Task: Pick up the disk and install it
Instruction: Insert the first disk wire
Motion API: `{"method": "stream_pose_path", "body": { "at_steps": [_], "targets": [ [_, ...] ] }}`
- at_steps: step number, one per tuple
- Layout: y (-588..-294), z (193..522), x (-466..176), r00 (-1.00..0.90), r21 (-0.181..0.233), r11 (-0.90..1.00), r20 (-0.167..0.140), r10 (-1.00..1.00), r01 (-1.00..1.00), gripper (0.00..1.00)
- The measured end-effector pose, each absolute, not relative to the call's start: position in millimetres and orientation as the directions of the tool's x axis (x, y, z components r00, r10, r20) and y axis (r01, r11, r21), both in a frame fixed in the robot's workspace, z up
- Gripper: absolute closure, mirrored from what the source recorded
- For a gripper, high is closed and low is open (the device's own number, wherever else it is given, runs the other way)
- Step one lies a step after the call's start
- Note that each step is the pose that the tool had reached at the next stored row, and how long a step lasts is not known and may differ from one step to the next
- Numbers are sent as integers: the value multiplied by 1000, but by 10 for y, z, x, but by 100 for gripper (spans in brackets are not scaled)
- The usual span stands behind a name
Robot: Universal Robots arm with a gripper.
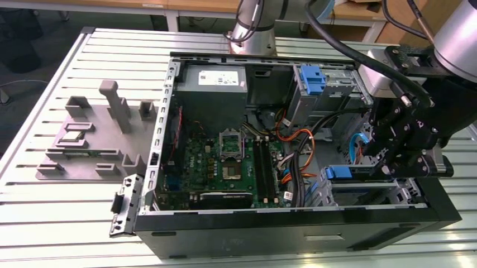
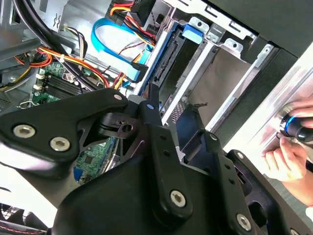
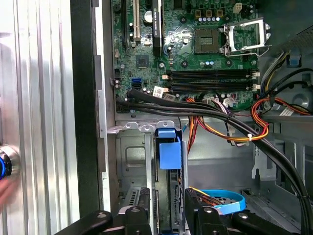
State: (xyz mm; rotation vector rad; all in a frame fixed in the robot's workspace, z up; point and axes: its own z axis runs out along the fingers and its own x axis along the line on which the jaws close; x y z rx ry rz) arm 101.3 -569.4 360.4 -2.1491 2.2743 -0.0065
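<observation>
Blue-framed disk (image 3: 166, 154) upright in metal bay (image 3: 134, 161)

The open case (image 1: 298, 223) lies on the worktop (image 1: 60, 223). A parts tray (image 1: 89, 145) sits beside it, toward the exterior view's left. Inside the case, the motherboard (image 1: 223, 162) lies flat on the floor, with the power supply (image 1: 212, 81) behind it. The drive cage (image 1: 365, 190) fills the corner at the exterior view's right, the disk (image 1: 344, 172) standing in it. The gripper (image 1: 406, 151) hangs just above the cage.
</observation>
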Motion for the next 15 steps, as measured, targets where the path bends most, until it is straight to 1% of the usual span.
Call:
{"method": "stream_pose_path", "body": {
  "at_steps": [10,15],
  "targets": [
    [-5684,3604,1013,-57,-12,57,-6,-998,-998,58],
    [-5681,3665,1014,-56,-12,57,-7,-998,-998,58]
  ]
}}
